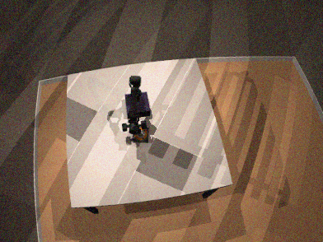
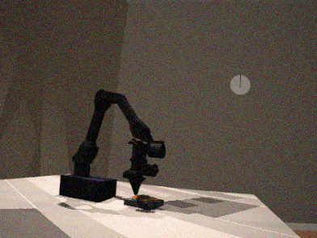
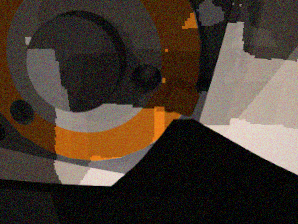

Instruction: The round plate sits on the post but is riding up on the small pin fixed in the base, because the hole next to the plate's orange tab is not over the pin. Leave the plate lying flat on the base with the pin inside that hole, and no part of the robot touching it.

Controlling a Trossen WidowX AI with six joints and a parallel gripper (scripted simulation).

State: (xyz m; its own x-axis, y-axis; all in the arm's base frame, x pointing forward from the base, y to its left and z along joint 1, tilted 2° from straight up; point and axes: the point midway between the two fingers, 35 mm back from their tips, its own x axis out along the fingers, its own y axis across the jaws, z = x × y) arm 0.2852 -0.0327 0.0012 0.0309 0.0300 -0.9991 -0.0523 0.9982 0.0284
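Note:
The round plate [image 3: 107,146] [image 2: 147,198] [image 1: 143,134], an orange ring around a grey middle, sits around the post [image 3: 90,75] on the dark square base [image 2: 143,204]. In the wrist view a dark hole [image 3: 146,76] shows in the plate's grey part, on the side toward the fingertips. Whether the pin is inside it, I cannot tell. The plate's tab is in shadow near the fingertips and hard to make out. My gripper [image 3: 182,129] [image 2: 136,195] is shut with nothing between its fingers, pointing down at the plate's edge. Contact and the plate's exact tilt are unclear.
The arm's dark mounting block [image 2: 86,188] [image 1: 138,104] stands behind the base on the pale table [image 1: 95,177]. Dark round holes [image 3: 21,111] mark the base's corners. Strong bands of light and shadow cross the table and the base.

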